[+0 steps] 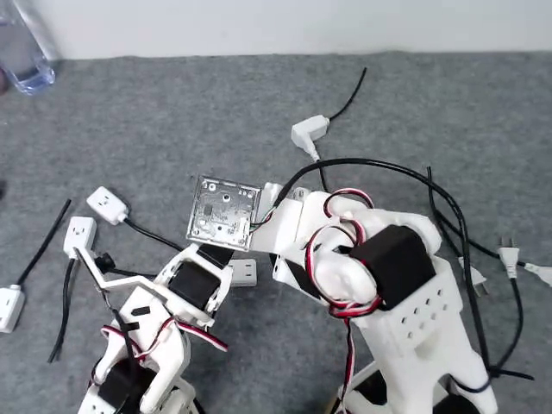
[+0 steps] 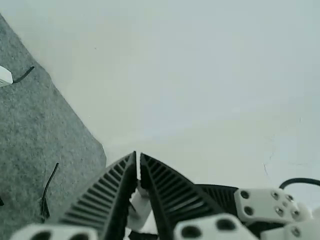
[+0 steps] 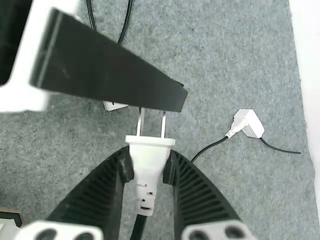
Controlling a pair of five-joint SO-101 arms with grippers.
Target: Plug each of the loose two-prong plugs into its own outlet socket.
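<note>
My right gripper is shut on a white two-prong plug whose prongs point at a black bar of the other arm, almost touching it. A white socket peeks out just beyond that bar. My left gripper points up toward the pale wall, its fingers nearly together with nothing held between them. From above, both arms meet mid-table near the right wrist's circuit board, with a white socket just below it.
Loose white sockets on black cords lie at the left. Another corded white socket lies farther back. A loose plug rests at the right among looping black cables. A clear bottle stands at the back left.
</note>
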